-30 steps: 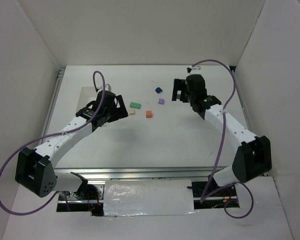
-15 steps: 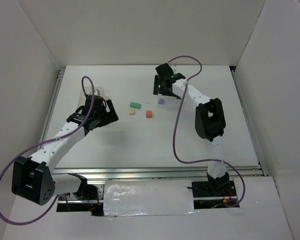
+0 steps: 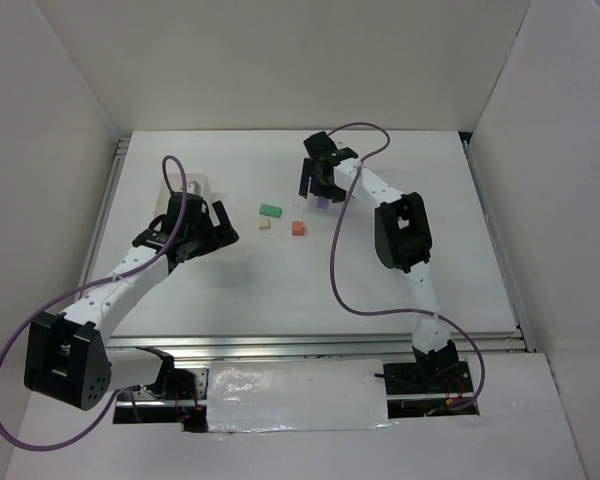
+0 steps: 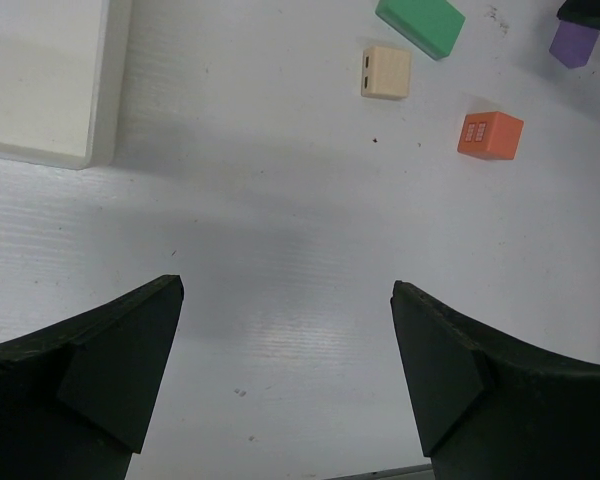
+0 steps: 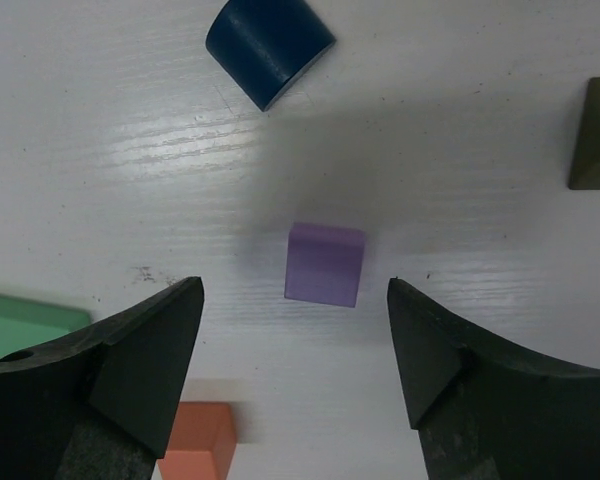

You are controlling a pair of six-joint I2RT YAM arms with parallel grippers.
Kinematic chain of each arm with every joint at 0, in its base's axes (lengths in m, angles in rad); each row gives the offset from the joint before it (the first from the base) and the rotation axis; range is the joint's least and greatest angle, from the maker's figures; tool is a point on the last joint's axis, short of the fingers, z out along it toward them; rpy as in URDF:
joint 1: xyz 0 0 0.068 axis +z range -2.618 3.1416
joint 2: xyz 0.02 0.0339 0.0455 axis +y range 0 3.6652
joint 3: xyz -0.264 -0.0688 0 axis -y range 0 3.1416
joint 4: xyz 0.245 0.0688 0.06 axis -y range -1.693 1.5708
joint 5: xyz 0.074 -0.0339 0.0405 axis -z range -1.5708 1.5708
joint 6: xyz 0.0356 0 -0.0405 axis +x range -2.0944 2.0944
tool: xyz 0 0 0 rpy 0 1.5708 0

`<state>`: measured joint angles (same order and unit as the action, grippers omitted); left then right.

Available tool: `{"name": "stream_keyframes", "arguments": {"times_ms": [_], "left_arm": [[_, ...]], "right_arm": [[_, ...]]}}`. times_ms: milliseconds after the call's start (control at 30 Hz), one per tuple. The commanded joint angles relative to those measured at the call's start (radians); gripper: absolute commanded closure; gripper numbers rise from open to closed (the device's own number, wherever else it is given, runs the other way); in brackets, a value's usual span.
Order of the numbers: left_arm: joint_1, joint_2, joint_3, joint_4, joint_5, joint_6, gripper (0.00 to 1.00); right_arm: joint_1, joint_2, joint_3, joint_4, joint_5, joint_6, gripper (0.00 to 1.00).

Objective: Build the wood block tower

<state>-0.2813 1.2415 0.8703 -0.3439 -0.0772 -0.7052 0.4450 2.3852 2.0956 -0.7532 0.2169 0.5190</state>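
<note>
The wood blocks lie singly on the white table, none stacked on another. In the right wrist view a purple cube (image 5: 325, 264) sits just ahead of my right gripper (image 5: 295, 290), which is open and not touching it. A dark blue block (image 5: 268, 42) lies beyond it, an olive block (image 5: 596, 135) at the right edge, a green block (image 5: 25, 322) and an orange block (image 5: 195, 440) at the left. From above, the right gripper (image 3: 315, 185) hovers by the purple cube (image 3: 323, 203). My left gripper (image 4: 286, 288) is open over bare table, well short of the beige block (image 4: 386, 72) and orange block (image 4: 490, 135).
A flat white box (image 4: 40, 80) lies left of the left gripper and shows from above behind the left arm (image 3: 192, 187). The green block (image 3: 270, 210), beige block (image 3: 265, 225) and orange block (image 3: 298, 228) lie between the two grippers. White walls enclose the table.
My right arm has swung left from the back right and come down over the purple cube. My left gripper has drawn back a little to the left.
</note>
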Motion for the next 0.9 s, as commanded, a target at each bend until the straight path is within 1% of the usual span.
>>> {"name": "stream_keyframes", "arguments": {"times_ms": [0, 133, 200, 267, 467, 533, 567, 600, 633, 667, 733, 767, 833, 867], "left_arm": [[0.011, -0.011, -0.004, 0.048, 0.028, 0.024, 0.01], [0.017, -0.007, -0.002, 0.048, 0.031, 0.03, 0.01], [0.021, -0.002, -0.001, 0.052, 0.036, 0.033, 0.01], [0.025, 0.001, -0.002, 0.057, 0.045, 0.035, 0.01], [0.028, 0.012, -0.01, 0.065, 0.054, 0.036, 0.01], [0.028, 0.018, -0.008, 0.063, 0.059, 0.036, 0.01], [0.03, 0.018, -0.008, 0.063, 0.06, 0.036, 0.01], [0.03, 0.016, -0.007, 0.063, 0.06, 0.038, 0.01], [0.028, 0.016, -0.005, 0.063, 0.063, 0.038, 0.01], [0.028, 0.012, -0.005, 0.063, 0.063, 0.038, 0.01], [0.028, 0.009, -0.005, 0.065, 0.063, 0.036, 0.01], [0.028, 0.006, -0.005, 0.066, 0.065, 0.035, 0.01], [0.028, 0.001, -0.008, 0.066, 0.066, 0.033, 0.01], [0.028, -0.004, -0.011, 0.071, 0.07, 0.032, 0.01]], "right_arm": [[-0.008, 0.034, 0.07, -0.032, -0.03, 0.019, 0.2], [-0.02, 0.055, 0.086, -0.049, -0.037, 0.032, 0.27], [-0.02, 0.057, 0.084, -0.055, -0.037, 0.035, 0.34], [-0.02, 0.057, 0.08, -0.055, -0.034, 0.035, 0.39], [-0.028, 0.068, 0.072, -0.051, -0.036, 0.038, 0.41], [-0.029, 0.065, 0.069, -0.045, -0.03, 0.035, 0.51], [-0.029, 0.062, 0.064, -0.044, -0.027, 0.036, 0.52], [-0.029, 0.058, 0.061, -0.04, -0.024, 0.033, 0.58], [-0.029, 0.051, 0.055, -0.032, -0.018, 0.032, 0.62], [-0.029, 0.045, 0.043, -0.023, -0.011, 0.029, 0.69], [-0.028, 0.032, 0.024, -0.006, -0.01, 0.012, 0.72], [-0.028, 0.017, 0.009, 0.003, -0.008, 0.004, 0.78], [-0.019, -0.012, -0.017, 0.021, 0.004, -0.023, 0.8], [-0.016, -0.026, -0.049, 0.037, 0.012, -0.031, 0.84]]}}
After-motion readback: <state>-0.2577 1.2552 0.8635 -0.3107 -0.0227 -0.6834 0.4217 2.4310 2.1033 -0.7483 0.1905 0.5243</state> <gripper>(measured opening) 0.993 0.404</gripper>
